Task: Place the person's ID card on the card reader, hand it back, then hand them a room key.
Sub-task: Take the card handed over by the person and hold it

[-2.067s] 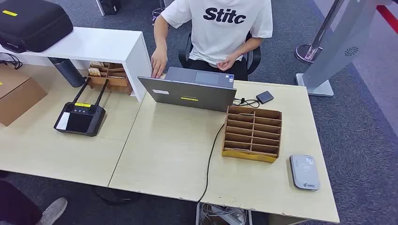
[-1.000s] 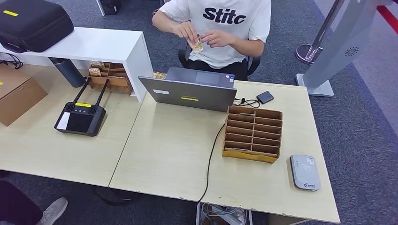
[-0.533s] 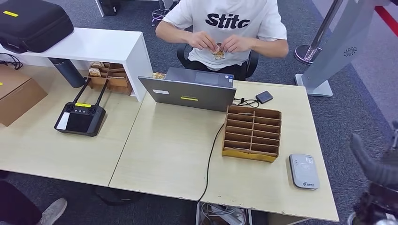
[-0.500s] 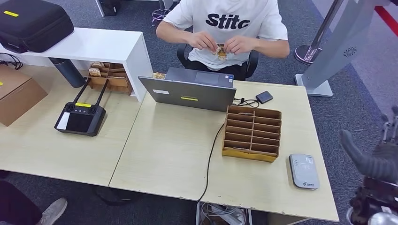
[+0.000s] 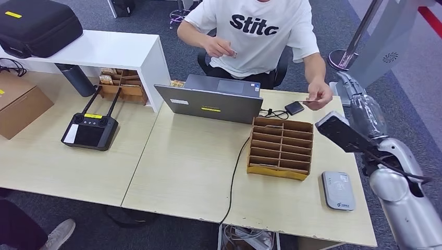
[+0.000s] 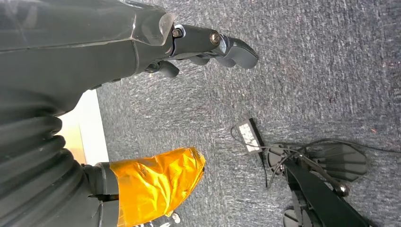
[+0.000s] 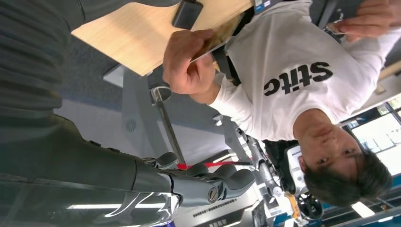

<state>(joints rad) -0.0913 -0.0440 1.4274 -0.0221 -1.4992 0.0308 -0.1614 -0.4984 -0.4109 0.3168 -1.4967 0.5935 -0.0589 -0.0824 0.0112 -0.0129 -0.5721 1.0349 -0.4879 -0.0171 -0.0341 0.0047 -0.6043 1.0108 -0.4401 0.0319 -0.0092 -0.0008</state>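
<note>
ID card [image 5: 311,101] pinched in the person's hand [image 5: 320,97], held out over the far right edge of the desk [image 5: 187,166], just beyond the wooden organiser [image 5: 280,148]; card reader [image 5: 338,190] sits near the desk's front right corner. Right hand [image 5: 365,112] raised beside the desk near the offered card, fingers [image 7: 222,179] loosely apart and holding nothing; left hand [image 6: 142,94] hangs over the carpet, fingers apart, empty. Best to bring the right hand under the card's free edge, pinch only once it sits between thumb and fingers, keep it flat for the reader
</note>
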